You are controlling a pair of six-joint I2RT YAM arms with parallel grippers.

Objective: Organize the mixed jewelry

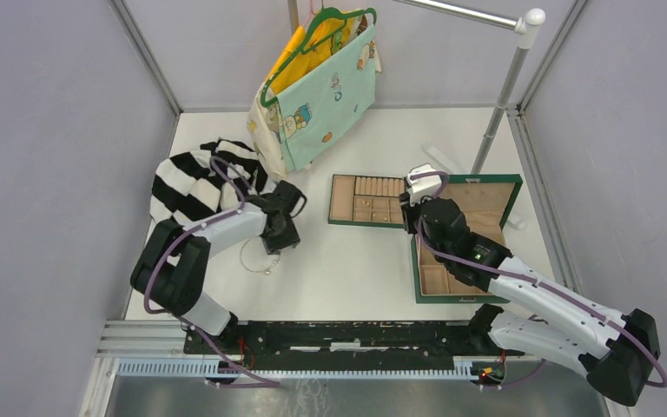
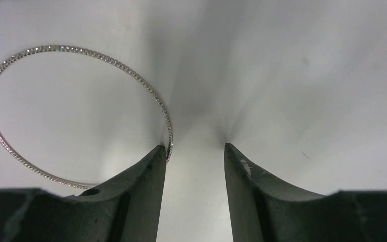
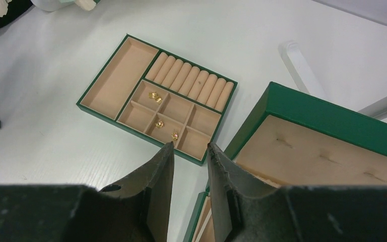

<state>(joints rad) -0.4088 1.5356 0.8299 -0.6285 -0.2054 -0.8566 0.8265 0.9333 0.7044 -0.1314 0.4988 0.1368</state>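
Pale chain loop [image 2: 55,47] lies on the table [image 2: 307,75], partly hidden behind a finger [image 2: 146,191] of the left gripper [image 2: 195,146], whose jaws stand wide apart and empty. The right gripper [image 3: 190,145], slightly parted, holds nothing beside the tray [image 3: 112,75]. Four gold pieces [image 3: 154,97] sit in the tray, too small to identify.

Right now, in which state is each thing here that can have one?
Left tool, open, empty, down at the table.
Bangle, flat on the table, beside the left tool, not gripped.
Right tool, open, empty, raised.
Divided tray, uncovered, gold pieces in its small compartments.
Green box, lid open.
Printed fabric, hanging.
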